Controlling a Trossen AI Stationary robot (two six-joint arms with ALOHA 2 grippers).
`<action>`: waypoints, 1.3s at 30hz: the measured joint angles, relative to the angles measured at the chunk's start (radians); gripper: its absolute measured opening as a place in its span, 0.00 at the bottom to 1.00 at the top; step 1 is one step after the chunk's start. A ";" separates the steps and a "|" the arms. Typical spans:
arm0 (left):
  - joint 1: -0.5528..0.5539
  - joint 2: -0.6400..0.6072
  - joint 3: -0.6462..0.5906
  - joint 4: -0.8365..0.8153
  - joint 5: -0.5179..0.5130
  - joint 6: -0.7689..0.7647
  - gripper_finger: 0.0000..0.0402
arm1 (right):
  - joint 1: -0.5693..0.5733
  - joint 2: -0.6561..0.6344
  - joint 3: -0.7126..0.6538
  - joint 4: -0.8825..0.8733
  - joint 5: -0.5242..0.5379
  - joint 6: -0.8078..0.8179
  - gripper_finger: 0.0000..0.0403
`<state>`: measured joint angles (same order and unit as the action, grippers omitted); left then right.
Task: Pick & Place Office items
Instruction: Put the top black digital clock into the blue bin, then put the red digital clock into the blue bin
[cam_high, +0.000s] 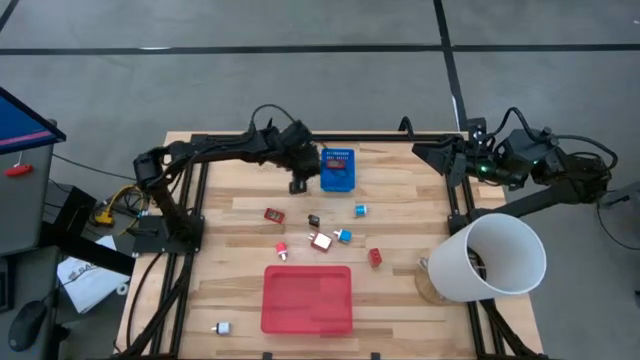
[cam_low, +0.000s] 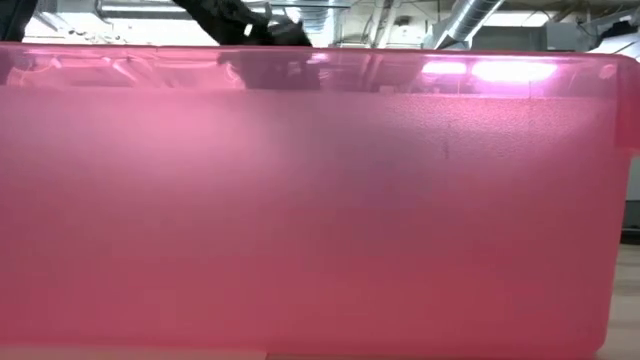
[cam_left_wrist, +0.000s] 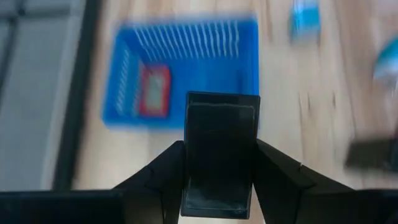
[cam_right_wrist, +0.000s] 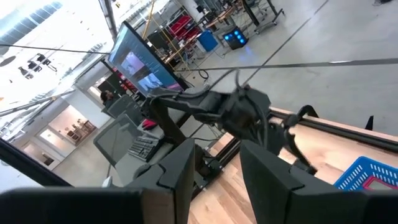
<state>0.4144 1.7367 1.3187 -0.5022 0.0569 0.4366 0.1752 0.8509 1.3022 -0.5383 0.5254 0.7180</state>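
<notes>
Small office items lie scattered mid-table in the high view: a red piece (cam_high: 272, 214), a black one (cam_high: 313, 220), blue ones (cam_high: 360, 210) (cam_high: 343, 236), a white-and-red one (cam_high: 321, 240), another red one (cam_high: 375, 257) and a silver one (cam_high: 221, 328) near the front-left corner. My left gripper (cam_high: 298, 184) (cam_left_wrist: 219, 149) is at the left side of the blue perforated bin (cam_high: 337, 170) (cam_left_wrist: 186, 68), shut on a black blocky item (cam_left_wrist: 219, 137). A red piece (cam_left_wrist: 153, 91) lies in the bin. My right gripper (cam_right_wrist: 217, 180) waits open at the table's far right (cam_high: 432, 152). My left gripper pinches the black blocky item between its two fingers (cam_left_wrist: 168, 171), which press on its two long sides (cam_left_wrist: 190, 155). The item runs along the fingers and sticks out past their ends. It is held off the table, with the blue bin and the wood beneath it.
The flat red tray (cam_high: 307, 298) sits near the table's front middle; its wall (cam_low: 300, 200) fills the low view. A large white cup (cam_high: 495, 255) stands upright at the right edge. Bare wood lies left of the tray.
</notes>
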 joint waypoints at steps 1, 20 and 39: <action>-0.009 0.013 0.030 0.010 0.001 0.005 0.36 | -0.002 0.000 0.000 0.000 0.000 -0.001 0.30; 0.024 0.444 0.484 -0.195 0.056 0.075 0.36 | -0.013 -0.020 -0.001 -0.003 0.004 0.004 0.30; 0.031 0.447 0.487 -0.095 -0.021 0.021 0.47 | -0.014 -0.020 0.000 -0.011 0.016 -0.011 0.30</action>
<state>0.4458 2.1834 1.8057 -0.5972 0.0364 0.4580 0.1616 0.8310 1.3018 -0.5491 0.5412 0.7067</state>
